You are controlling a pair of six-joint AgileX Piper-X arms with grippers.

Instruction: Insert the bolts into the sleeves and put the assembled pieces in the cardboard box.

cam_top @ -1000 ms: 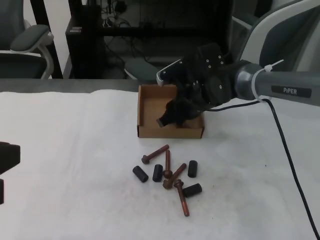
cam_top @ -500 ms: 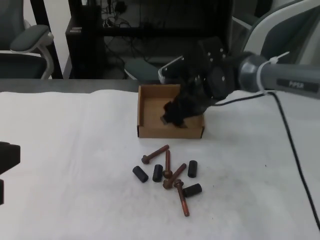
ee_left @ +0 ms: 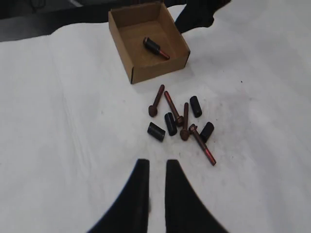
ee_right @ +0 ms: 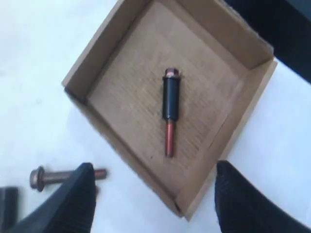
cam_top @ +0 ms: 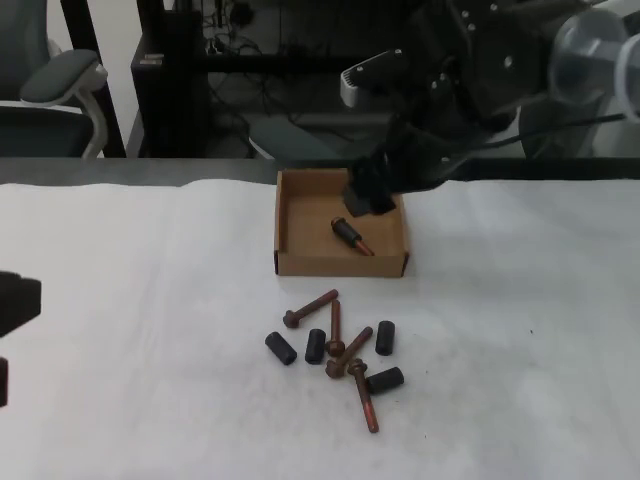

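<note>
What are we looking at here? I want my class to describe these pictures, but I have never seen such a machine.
Two robot arms work over a white cloth. One picture looks down from behind them; the other two come from cameras on each wrist. The right tool, open and empty, hangs above the cardboard box, where one assembled piece, a bolt inside a sleeve, lies. The left tool, slightly open, holds nothing. Four loose bolts and four black sleeves lie on the cloth near the box.

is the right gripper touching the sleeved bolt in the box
Apart. The right wrist view shows the right gripper open, its fingers clear of the sleeved bolt lying on the box floor.
</note>
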